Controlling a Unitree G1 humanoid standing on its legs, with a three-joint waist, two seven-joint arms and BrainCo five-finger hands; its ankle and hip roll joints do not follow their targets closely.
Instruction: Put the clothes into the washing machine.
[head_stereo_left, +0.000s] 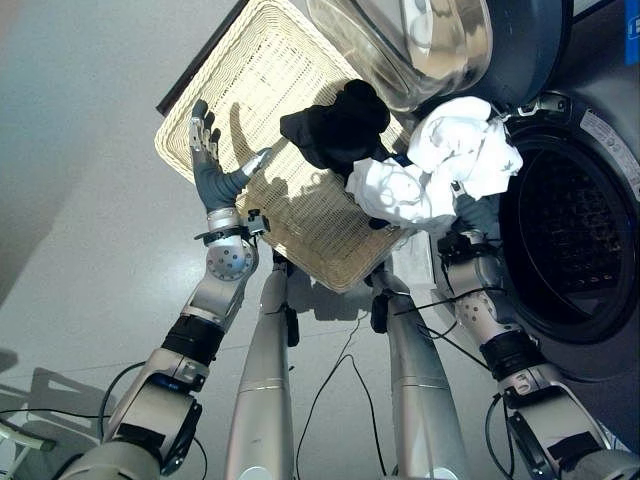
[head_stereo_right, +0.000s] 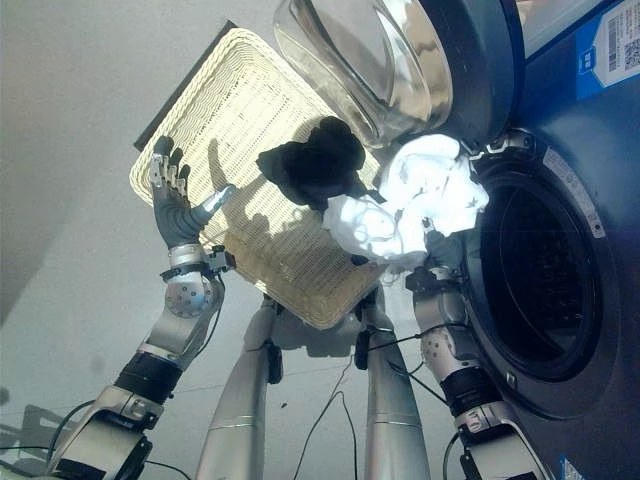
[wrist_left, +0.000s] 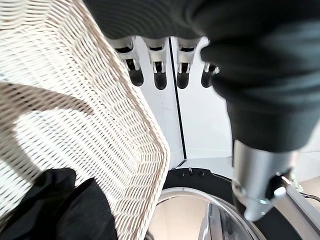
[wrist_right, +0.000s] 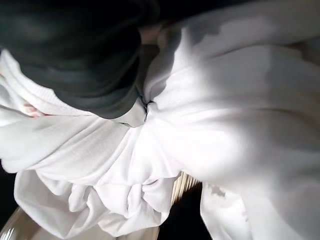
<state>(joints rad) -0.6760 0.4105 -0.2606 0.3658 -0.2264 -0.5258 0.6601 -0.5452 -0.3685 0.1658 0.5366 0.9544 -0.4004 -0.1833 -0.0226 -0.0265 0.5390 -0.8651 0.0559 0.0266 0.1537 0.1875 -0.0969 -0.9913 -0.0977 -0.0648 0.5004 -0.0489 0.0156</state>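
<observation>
Right hand under white garment, grip unclear (fingers buried); left hand spread wide, wicker basket 9 o'clock edge; black garment inside.

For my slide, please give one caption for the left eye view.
Right hand lifts white clothes toward the washing machine drum; left hand open over the wicker basket holding black clothes.

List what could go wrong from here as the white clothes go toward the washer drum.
1. The white clothes bunch over the right hand, with folds hanging loose toward the basket; a fold may slip free short of the drum opening.
2. The clothes sit close beside the open washer door and could snag on it.
3. The black garment touches the white bundle and might get dragged out over the basket rim.
</observation>
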